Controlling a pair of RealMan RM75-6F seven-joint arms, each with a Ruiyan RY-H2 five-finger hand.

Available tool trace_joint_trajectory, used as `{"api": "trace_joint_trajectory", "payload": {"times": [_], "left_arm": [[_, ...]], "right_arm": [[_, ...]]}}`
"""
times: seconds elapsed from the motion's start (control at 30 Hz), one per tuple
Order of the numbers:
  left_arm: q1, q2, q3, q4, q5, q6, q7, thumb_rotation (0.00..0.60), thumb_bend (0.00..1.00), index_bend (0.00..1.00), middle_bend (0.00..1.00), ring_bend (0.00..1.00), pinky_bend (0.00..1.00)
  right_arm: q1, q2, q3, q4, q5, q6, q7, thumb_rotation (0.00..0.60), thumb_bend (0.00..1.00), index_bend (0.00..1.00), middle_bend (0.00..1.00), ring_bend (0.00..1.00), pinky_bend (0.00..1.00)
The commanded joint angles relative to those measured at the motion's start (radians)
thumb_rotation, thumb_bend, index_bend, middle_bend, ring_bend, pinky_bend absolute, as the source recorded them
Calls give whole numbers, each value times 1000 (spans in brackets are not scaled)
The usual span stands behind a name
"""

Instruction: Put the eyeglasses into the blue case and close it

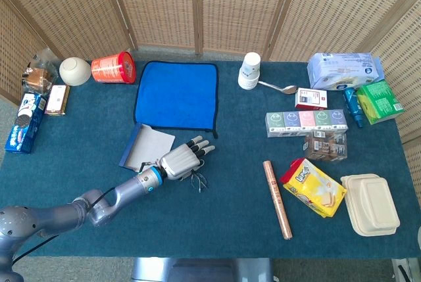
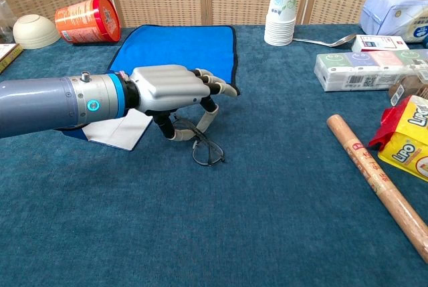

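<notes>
Chest view: eyeglasses (image 2: 204, 148) lie folded, long axis diagonal, under left robot hand (image 2: 175, 91).

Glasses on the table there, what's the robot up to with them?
The left robot hand is over the glasses, fingers curled down onto the frame; whether it grips them is unclear. The glasses look partly raised, one lens on the cloth. The open case lies just behind the robot hand. The right robot hand is out of view.

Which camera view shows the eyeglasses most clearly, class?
The chest view: the eyeglasses show lens rims and frame under the left hand. In the head view the eyeglasses are just a small dark tangle beside that hand.
</notes>
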Motion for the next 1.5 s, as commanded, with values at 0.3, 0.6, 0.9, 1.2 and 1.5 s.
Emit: {"api": "trace_joint_trajectory", "payload": {"times": [0.3, 0.6, 0.9, 1.2, 1.5], "left_arm": [[8, -8, -7, 23, 11, 44, -49, 600, 360, 637, 225, 0, 0], [30, 54, -12, -21, -3, 67, -58, 600, 356, 652, 244, 0, 0], [86, 174, -3, -107, -33, 103, -62, 600, 354, 641, 229, 0, 0], [136, 244, 39, -117, -51, 88, -56, 600, 354, 628, 213, 0, 0], [147, 234, 30, -65, -70, 70, -69, 600, 353, 618, 201, 0, 0]], "right_arm": [[-3, -1, 0, 5, 0, -2, 12, 600, 369, 0, 32, 0, 53], [4, -5, 3, 12, -1, -12, 18, 600, 368, 0, 32, 0, 53], [19, -8, 7, 4, -8, -27, 2, 600, 370, 0, 31, 0, 52], [30, -12, 4, -18, -19, -34, -26, 600, 367, 0, 31, 0, 53], [32, -8, 2, -35, -22, -34, -40, 600, 368, 0, 31, 0, 53]]}}
